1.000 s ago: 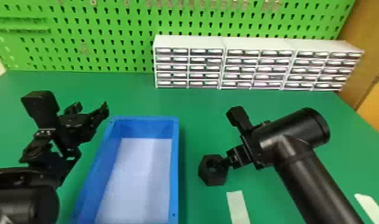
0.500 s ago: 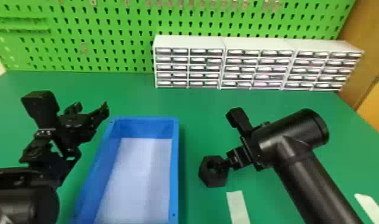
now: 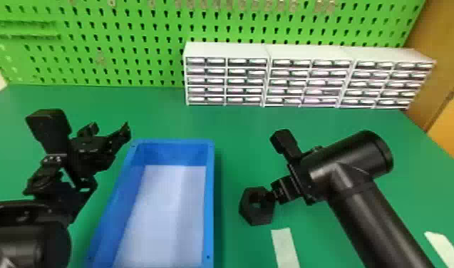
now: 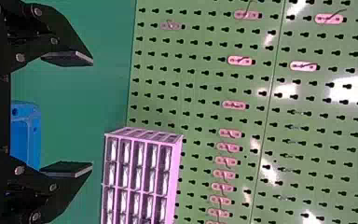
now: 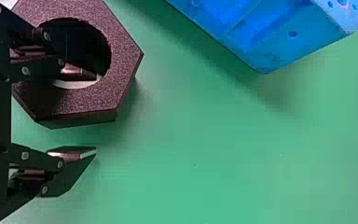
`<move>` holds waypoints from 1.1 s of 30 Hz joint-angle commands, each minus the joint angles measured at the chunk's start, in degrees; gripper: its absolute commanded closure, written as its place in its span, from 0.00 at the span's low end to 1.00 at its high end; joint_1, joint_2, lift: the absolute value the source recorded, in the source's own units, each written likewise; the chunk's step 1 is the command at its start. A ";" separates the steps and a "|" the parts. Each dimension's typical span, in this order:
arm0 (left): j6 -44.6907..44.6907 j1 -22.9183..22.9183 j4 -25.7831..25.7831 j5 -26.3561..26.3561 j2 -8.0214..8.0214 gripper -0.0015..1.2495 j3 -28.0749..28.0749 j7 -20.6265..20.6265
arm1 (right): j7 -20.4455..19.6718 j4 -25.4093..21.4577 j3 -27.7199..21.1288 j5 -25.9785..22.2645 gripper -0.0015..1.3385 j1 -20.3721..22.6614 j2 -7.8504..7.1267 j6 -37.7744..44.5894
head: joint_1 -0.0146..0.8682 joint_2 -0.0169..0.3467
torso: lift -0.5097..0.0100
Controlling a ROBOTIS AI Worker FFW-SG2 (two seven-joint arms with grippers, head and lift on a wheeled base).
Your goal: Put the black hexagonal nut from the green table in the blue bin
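The nut (image 5: 123, 58) looks matt (finely grained) — the bin (image 3: 209, 199), smooth plastic.

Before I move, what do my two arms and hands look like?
The left arm and right arm are black and rounded, the right one smooth, tube-like. The left hand and right hand are black too, each with two flat-padded fingers and small silvery pivots.

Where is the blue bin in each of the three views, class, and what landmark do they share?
Head view: the blue bin is left of centre, running off the bottom edge.
Left wrist view: part of the bin shows in the gap between the left hand's fingers.
Right wrist view: part of the bin shows across from the black nut, cut off by the picture's edge.
Shared landmark: the green table.
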 commanded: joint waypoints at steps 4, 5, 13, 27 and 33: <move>0.00 0.00 -0.06 0.00 0.00 0.36 0.00 -0.09 | 0.26 0.00 0.65 0.83 0.65 -0.17 0.00 0.00 | 0.80 0.07 | 0.79; 0.00 0.00 0.03 0.00 0.00 0.36 0.00 -0.09 | 0.35 0.00 0.74 1.09 0.66 -0.17 0.00 0.00 | 0.80 0.07 | 0.79; 0.00 0.00 -0.06 0.00 0.00 0.36 0.00 -0.18 | 2.72 0.00 1.70 4.52 0.76 -0.44 0.09 -0.09 | 0.80 0.07 | 0.79; 0.00 0.00 -0.06 0.00 0.00 0.36 0.09 -0.27 | 3.07 -0.09 1.88 5.23 0.77 -0.61 0.17 -0.17 | 0.80 0.07 | 0.79; 0.00 -0.09 -0.06 0.00 0.00 0.36 0.09 -0.35 | 3.07 -0.09 1.44 5.31 0.77 -0.61 0.09 -0.44 | 0.80 0.07 | 0.79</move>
